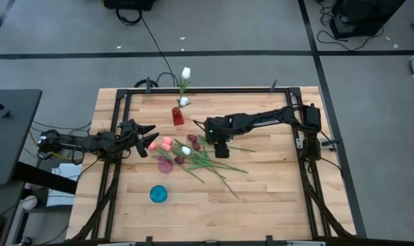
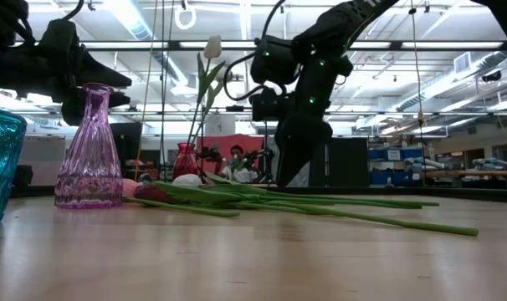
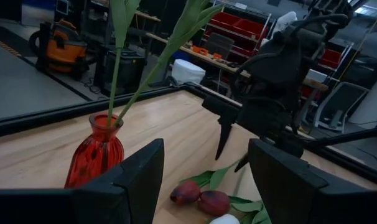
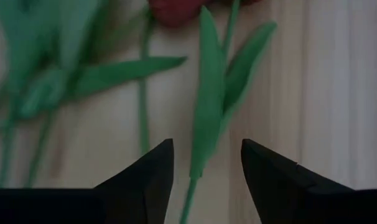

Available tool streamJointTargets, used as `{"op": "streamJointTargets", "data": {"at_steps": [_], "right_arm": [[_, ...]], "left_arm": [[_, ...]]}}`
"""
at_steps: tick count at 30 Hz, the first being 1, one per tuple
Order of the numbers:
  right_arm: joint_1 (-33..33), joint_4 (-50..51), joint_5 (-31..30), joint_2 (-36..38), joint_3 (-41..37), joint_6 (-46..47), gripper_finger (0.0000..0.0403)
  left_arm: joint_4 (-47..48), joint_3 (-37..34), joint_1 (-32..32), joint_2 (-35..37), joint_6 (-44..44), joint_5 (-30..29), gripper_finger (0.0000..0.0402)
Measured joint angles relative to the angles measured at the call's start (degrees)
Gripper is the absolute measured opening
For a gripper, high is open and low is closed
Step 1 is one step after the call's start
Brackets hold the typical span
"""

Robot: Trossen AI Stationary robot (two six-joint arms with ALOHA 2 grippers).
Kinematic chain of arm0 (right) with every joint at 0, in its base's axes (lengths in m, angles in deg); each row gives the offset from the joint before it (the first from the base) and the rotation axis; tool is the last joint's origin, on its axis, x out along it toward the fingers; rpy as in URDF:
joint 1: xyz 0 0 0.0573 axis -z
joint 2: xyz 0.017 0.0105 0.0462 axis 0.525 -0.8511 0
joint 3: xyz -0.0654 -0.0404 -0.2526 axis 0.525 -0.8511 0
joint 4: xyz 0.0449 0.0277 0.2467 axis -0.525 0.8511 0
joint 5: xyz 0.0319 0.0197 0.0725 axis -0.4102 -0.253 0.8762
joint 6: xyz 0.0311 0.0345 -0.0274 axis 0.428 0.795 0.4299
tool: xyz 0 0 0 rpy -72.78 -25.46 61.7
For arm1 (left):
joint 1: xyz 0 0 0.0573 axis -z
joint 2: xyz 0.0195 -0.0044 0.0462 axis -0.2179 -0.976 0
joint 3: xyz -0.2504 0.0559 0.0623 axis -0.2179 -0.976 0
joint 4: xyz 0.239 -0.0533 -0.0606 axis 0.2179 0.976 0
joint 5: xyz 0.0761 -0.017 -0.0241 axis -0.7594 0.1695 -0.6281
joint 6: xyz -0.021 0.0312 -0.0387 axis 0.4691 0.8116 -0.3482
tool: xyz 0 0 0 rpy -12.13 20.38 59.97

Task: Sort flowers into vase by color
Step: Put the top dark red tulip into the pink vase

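- My right claw (image 4: 204, 165) is low over the flowers (image 1: 197, 156), fingers apart astride a leaf, nothing clamped.
- Flowers lie loose on the surface (image 1: 275, 198), just beside the purple vase (image 1: 165, 165).
- Left claw (image 1: 147, 137) is spread wide, near the purple vase.

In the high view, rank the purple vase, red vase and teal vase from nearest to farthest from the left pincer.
Measured from the left pincer, at the table's left side:
1. Purple vase, just in front of it, beside the pink flower heads.
2. Red vase, toward the table's far edge, holding white flowers.
3. Teal vase, alone near the table's front edge.
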Motion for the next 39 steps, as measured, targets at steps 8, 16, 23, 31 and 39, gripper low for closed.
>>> {"op": "streamJointTargets", "data": {"at_steps": [8, 16, 23, 31, 39], "right_arm": [[0.2, -1.5, -2.0, -0.2, -3.4, 0.1, 0.0162], [1.7, -1.9, 0.6, -0.2, -5.2, 1.4, 0.0081], [3.1, -0.4, 3.1, 0.5, -5.3, 1.3, 0.0010], [5.2, 3.9, 5.2, 6.5, -5.5, 0.3, 0.0012], [10.0, -18.6, 26.2, 16.0, -15.8, -4.9, 0.0011]], "left_arm": [[0.0, 0.0, 0.0, 0.0, 0.8, -0.2, 0.0239], [-0.3, 0.0, 0.0, 0.0, 1.7, -0.4, 0.0239], [-0.4, 0.0, 0.0, 0.0, 1.7, -0.4, 0.0239], [-0.4, 0.0, 0.0, 0.0, 1.8, -0.4, 0.0239], [-2.1, 0.0, 0.0, -0.4, 5.3, -0.4, 0.0239]]}}
